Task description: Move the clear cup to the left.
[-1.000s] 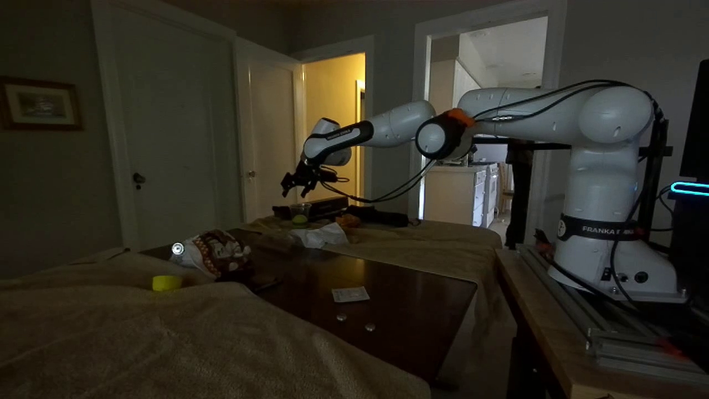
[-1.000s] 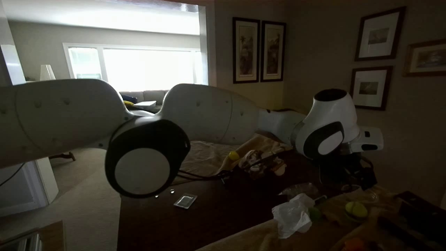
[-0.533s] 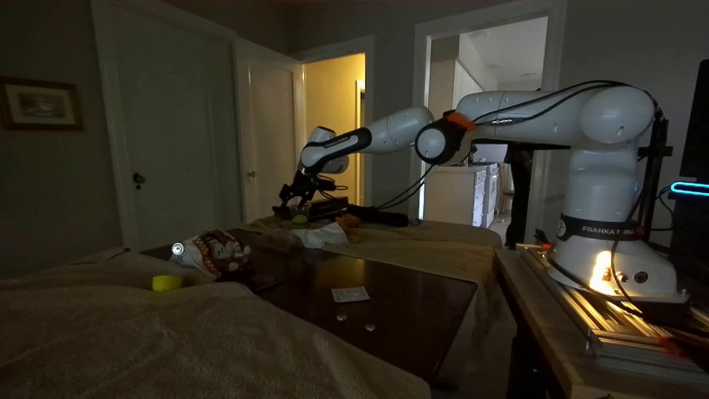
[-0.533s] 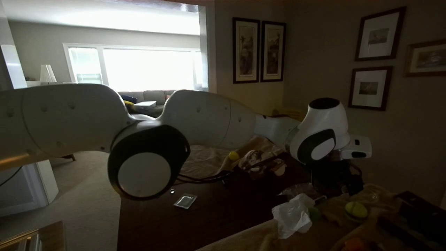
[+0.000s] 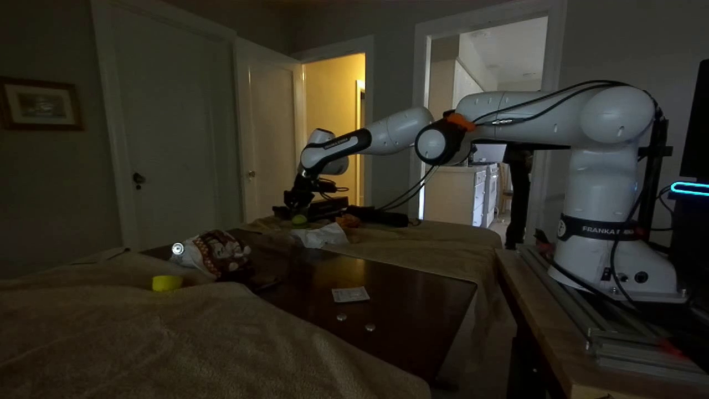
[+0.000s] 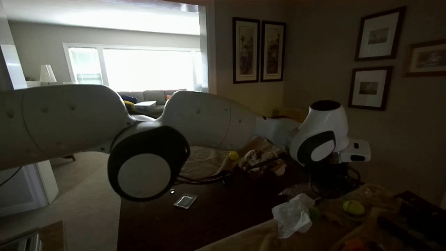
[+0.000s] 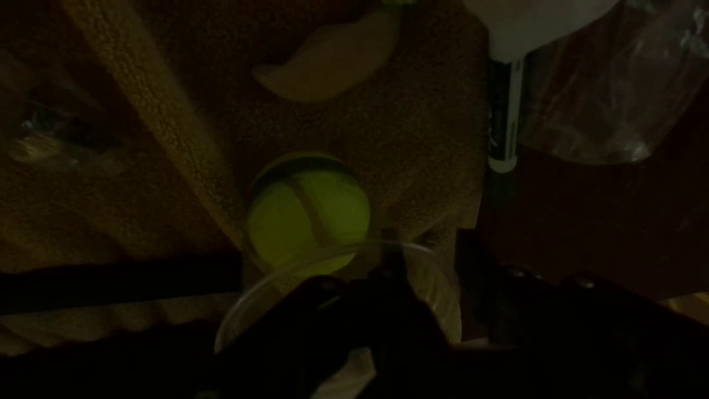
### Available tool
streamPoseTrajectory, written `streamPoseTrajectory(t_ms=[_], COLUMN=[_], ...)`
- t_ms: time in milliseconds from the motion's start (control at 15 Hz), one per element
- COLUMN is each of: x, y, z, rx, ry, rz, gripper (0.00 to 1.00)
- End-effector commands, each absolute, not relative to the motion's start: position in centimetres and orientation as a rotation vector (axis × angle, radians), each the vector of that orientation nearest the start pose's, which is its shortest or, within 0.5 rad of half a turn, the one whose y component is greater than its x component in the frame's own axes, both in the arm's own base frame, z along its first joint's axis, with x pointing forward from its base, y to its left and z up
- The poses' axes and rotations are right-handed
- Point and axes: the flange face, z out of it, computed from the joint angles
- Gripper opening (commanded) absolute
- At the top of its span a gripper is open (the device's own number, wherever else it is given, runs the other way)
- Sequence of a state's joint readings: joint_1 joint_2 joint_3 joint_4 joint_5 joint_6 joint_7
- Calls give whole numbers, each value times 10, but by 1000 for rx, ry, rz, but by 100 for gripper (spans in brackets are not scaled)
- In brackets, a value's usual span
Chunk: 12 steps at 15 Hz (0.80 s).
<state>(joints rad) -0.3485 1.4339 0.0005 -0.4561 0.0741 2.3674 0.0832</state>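
Lettering [image 5: 604, 229] on the black band [image 5: 574, 228] round the base of the robot arm [image 5: 399, 130] reads "FRANKA"; what follows is unclear, and print [image 5: 337, 143] farther along the arm is too small to read. In the wrist view a marker [image 7: 505, 111] carries pale script on its dark barrel, too dim to make out, its upper end meeting a crumpled white sheet [image 7: 537, 25]. The same view gives the clear cup [image 7: 437, 291], just beside a yellow-green ball [image 7: 310, 216] whose edge shows through the rim; whether the two touch, I cannot tell. The gripper [image 7: 430, 238] is closing, its fingers [image 7: 471, 266] still apart, one across the cup's mouth and the other outside the wall. In both exterior views the cup is lost in the dark by the gripper, over a tan towel [image 5: 421, 237] covering part of the counter [image 5: 410, 299]. A patterned bag [image 5: 219, 252], its contents hidden, lies near a yellow object [image 5: 167, 283] in both of them. Two small shiny pieces [image 5: 342, 317] sit near a flat packet [image 5: 350, 294] in an exterior view; a bright window [image 6: 148, 68] above a sofa [image 6: 153, 97] shows in an exterior view.
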Motion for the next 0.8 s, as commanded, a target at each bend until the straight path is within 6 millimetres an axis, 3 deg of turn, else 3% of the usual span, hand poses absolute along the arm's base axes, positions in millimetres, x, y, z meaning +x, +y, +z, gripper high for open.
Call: streamPoseTrajectory(t_ms=[0,400,533,733], x=[789,784,787,795], y=[-297,-326,-322,-303], z=[204,245,259,277], rx=[-2946,-2932,-2951,-3052], ry=[755,752,669,410], rz=[-760,-868,-898,-898], gripper=[2,0,2,2])
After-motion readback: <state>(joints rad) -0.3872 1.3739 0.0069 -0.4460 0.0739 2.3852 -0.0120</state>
